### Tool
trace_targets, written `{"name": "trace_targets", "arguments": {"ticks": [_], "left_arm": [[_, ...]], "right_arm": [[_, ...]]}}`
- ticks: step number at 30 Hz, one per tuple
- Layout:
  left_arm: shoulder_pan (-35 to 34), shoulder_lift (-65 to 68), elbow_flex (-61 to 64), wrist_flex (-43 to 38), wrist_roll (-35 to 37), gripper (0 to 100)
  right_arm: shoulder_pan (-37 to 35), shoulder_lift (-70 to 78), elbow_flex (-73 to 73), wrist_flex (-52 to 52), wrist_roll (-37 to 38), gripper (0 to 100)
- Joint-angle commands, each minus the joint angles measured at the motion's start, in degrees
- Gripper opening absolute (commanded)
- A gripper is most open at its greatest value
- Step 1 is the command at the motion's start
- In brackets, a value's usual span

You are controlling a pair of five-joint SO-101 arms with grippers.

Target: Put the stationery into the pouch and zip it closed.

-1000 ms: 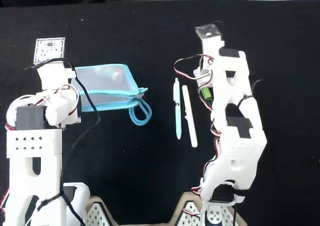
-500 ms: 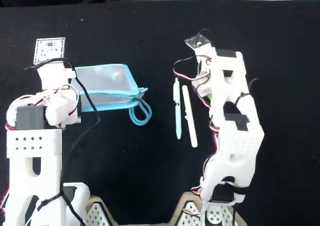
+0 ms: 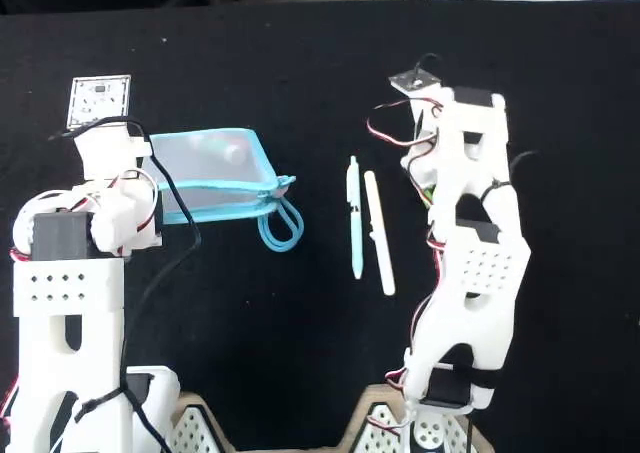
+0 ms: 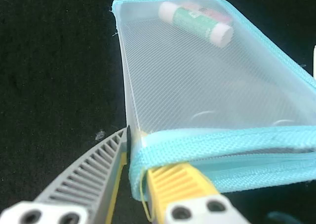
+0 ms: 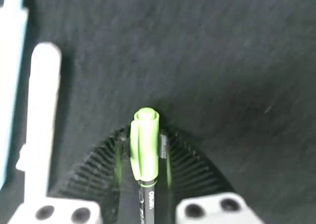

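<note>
1. High view: pouch (image 3: pixel 215 178) held up off black table (image 3: pixel 300 63) by L gripper (image 3: pixel 70 273). Its loop (image 3: pixel 283 225) is at the end toward the pens.
2. L wrist view: L gripper (image 4: pixel 138 157) clamped on pouch's teal-edged corner. Glue stick (image 4: pixel 196 17) inside pouch, at far end.
3. High view: light-blue pen (image 3: pixel 355 216) & white pen (image 3: pixel 379 233) side by side on table, btwn pouch and R arm (image 3: pixel 470 253), apart from pouch.
4. R wrist view: R gripper (image 5: pixel 144 135) pinched on green-capped pen (image 5: pixel 143 147), cap end past fingertips, white pen near.
</note>
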Motion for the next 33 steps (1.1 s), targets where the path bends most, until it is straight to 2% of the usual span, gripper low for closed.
{"name": "trace_targets", "arguments": {"ticks": [1,5,16,25,33], "left_arm": [[-0.3,0.1,-0.2,-0.3,-0.4,3],[-0.3,0.1,-0.2,-0.3,-0.4,3],[-0.3,0.1,-0.2,-0.2,-0.4,3],[-0.3,0.1,-0.2,-0.2,-0.4,3],[-0.3,0.1,-0.2,-0.2,-0.3,3]], "right_arm": [[-2.6,-8.5,-3.7,8.5,0.6,1.1],[-8.2,-16.7,-2.2,15.0,0.5,1.1],[-22.6,-46.5,16.3,13.0,-5.8,1.1],[-32.8,-73.2,28.0,1.0,-14.8,1.1],[-39.0,-92.5,43.8,-18.5,-29.2,1.1]]}}
